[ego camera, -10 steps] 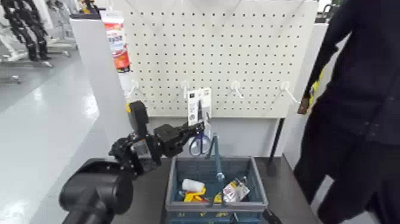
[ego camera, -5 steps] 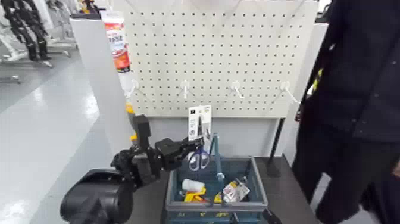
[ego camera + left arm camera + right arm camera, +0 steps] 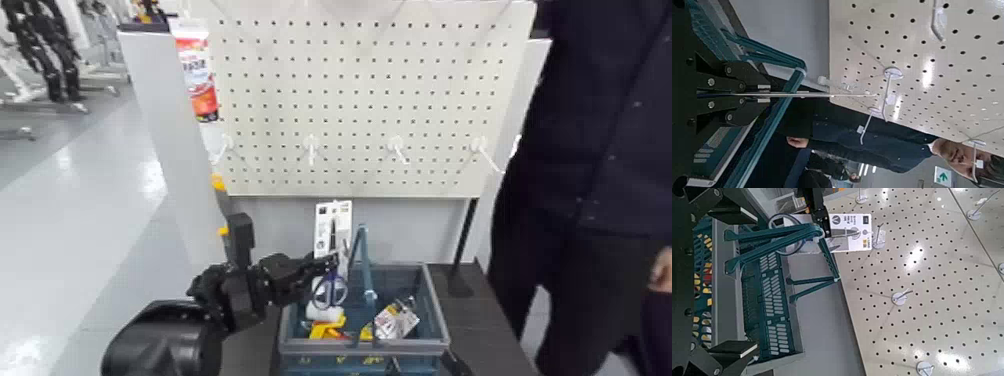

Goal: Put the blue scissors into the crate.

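Black is filling the near left of the head view, where the left arm (image 3: 165, 340) is reaching in toward the crate. Nearest on the other side, the right gripper (image 3: 738, 283) is waiting at the crate's near end, its two fingers standing well apart with nothing between them.

Just beyond, the grey-blue crate (image 3: 365, 346) is resting on a dark table (image 3: 480, 305), its thin bail handle (image 3: 364, 262) standing upright. Inside, a white cylindrical item (image 3: 322, 311) is lying above a yellow item (image 3: 328, 329), and a silver-and-yellow packet (image 3: 396, 318) is leaning to the right of them.

Over the crate's left part, the left gripper (image 3: 332, 262) is closing tightly on the white card (image 3: 333, 225) of the blue scissors (image 3: 330, 292); its fingers are pinching the thin card, which is showing edge-on in the left wrist view. The card is hanging roughly upright beside the bail handle, and the blue loops are hanging below the grip. Whether they are dipping below the rim, I cannot tell.

Farther back, a cream pegboard (image 3: 350, 90) is rising, with white hooks (image 3: 310, 148) sticking out in a row along its lower part. A red-and-white tube pack (image 3: 197, 75) is hanging at its upper left. At the right, a person in dark clothes (image 3: 590, 170) is standing with one hand (image 3: 661, 270) lowered.
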Action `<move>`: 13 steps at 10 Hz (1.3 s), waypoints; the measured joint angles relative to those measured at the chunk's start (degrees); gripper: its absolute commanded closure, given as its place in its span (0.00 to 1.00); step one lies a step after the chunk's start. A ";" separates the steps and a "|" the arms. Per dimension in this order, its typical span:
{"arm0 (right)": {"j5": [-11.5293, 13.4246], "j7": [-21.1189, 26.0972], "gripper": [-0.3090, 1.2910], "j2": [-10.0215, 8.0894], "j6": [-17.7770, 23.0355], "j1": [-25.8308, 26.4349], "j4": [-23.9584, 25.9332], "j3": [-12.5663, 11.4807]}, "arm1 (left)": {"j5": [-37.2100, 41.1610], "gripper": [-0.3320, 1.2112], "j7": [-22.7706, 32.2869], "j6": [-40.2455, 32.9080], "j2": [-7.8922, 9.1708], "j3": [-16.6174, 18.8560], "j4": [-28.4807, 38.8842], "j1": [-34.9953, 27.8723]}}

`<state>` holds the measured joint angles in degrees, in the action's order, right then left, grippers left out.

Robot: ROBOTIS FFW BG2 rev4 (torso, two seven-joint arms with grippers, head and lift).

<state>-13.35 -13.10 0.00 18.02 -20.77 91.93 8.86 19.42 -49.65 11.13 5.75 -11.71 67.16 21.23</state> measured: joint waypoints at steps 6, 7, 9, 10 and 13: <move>-0.07 0.00 0.30 0.00 0.12 -0.05 0.00 -0.16 | -3.15 0.10 -0.48 1.06 -0.29 0.10 -4.42 0.22; -0.09 0.00 0.30 0.00 0.12 -0.06 0.00 -0.16 | -3.54 0.21 -0.80 1.49 -0.21 0.08 -4.34 0.22; -0.10 0.00 0.30 0.00 0.10 -0.06 0.00 -0.16 | -3.90 0.15 -0.57 1.34 -0.20 0.30 -3.85 0.08; -0.10 0.00 0.30 0.00 0.10 -0.06 0.00 -0.16 | -4.01 0.16 -0.53 1.27 -0.21 0.38 -3.57 0.01; -0.10 0.00 0.30 0.00 0.09 -0.06 0.00 -0.16 | -4.20 0.17 0.50 0.75 -0.13 0.79 -0.94 -0.95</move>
<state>-13.45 -13.10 0.00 18.11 -20.83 91.93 8.70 15.22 -49.15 11.88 5.62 -10.92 66.22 20.29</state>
